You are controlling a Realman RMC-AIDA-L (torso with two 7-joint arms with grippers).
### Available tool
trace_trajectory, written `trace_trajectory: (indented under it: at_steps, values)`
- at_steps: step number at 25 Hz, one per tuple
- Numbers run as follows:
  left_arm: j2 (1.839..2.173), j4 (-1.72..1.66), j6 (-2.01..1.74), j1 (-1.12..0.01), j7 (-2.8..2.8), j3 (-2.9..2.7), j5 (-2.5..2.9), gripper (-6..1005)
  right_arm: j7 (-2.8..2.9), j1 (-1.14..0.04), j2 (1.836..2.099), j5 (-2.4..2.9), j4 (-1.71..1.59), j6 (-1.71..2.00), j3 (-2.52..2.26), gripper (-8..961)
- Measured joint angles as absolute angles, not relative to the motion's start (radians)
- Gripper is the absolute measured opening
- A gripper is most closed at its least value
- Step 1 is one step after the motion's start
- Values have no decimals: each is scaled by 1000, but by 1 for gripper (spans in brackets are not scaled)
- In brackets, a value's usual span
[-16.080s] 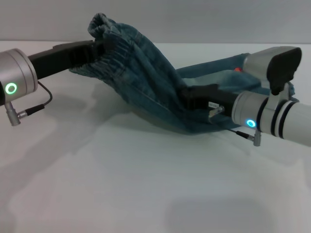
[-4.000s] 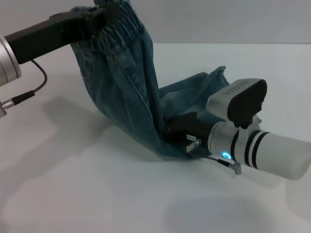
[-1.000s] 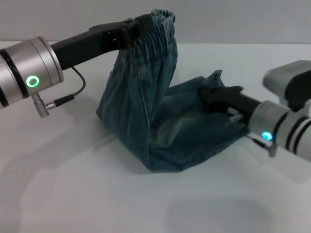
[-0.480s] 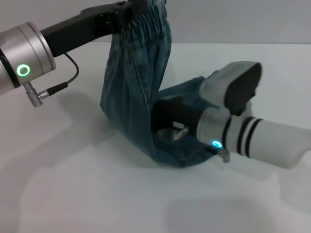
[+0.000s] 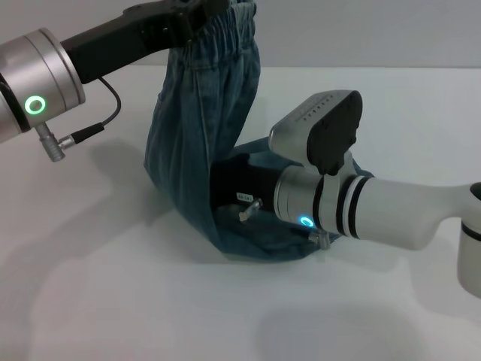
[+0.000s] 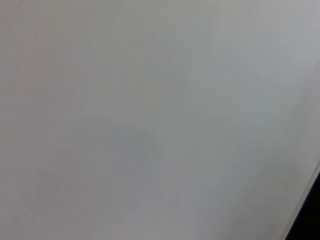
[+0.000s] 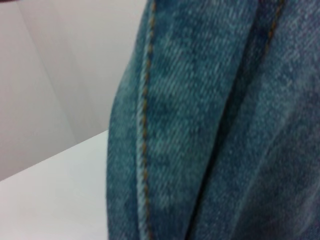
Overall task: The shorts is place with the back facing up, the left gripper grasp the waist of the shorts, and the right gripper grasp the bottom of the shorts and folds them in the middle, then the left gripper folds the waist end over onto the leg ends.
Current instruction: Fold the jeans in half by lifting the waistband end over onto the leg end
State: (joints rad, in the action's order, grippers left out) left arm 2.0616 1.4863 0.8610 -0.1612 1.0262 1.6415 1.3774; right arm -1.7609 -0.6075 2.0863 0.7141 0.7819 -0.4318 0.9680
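The blue denim shorts (image 5: 197,128) hang from their elastic waist (image 5: 229,22), which my left gripper (image 5: 204,10) holds shut, high at the back of the head view. From there the cloth drops to the table, where the leg ends lie bunched in a fold (image 5: 255,241). My right gripper (image 5: 225,185) is low, pushed in against the hanging cloth from the right; its tips are hidden by the denim. The right wrist view is mostly denim with an orange seam (image 7: 145,125). The left wrist view holds only a blank pale surface.
The white table (image 5: 113,286) stretches in front of and to the left of the shorts. My right forearm (image 5: 391,214) lies low across the right side, with its camera housing (image 5: 319,131) above the leg ends.
My right arm has slid left, from beside the leg ends to up against the hanging cloth. The left gripper has raised the waist higher and drifted right.
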Motion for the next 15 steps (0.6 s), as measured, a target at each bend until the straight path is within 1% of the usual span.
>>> trace_trajectory:
  at_steps: [3, 6, 8, 9, 12, 14, 15]
  values:
    - [2062, 1476, 858, -166, 1026, 1638, 1380, 9, -1761, -625, 2087, 713, 769, -431, 967, 130]
    - [2063, 1473, 858, -166, 1026, 1637, 1382, 8, -1761, -610, 2082, 713, 773, -425, 976, 131]
    - [2062, 1468, 857, -161, 1034, 1640, 1383, 8, -1761, -557, 2064, 725, 781, -426, 1031, 131]
    - [2062, 1468, 857, -161, 1034, 1640, 1383, 7, -1761, -557, 2064, 725, 781, -426, 1031, 131]
    - [2062, 1459, 845, -159, 1047, 1644, 1380, 6, -1762, -479, 2034, 748, 803, -448, 1112, 132]
    - [2062, 1456, 838, -159, 1056, 1643, 1380, 6, -1770, -418, 2029, 784, 825, -460, 1192, 133]
    - [2062, 1456, 838, -159, 1056, 1643, 1380, 6, -1774, -391, 2034, 819, 839, -465, 1244, 133]
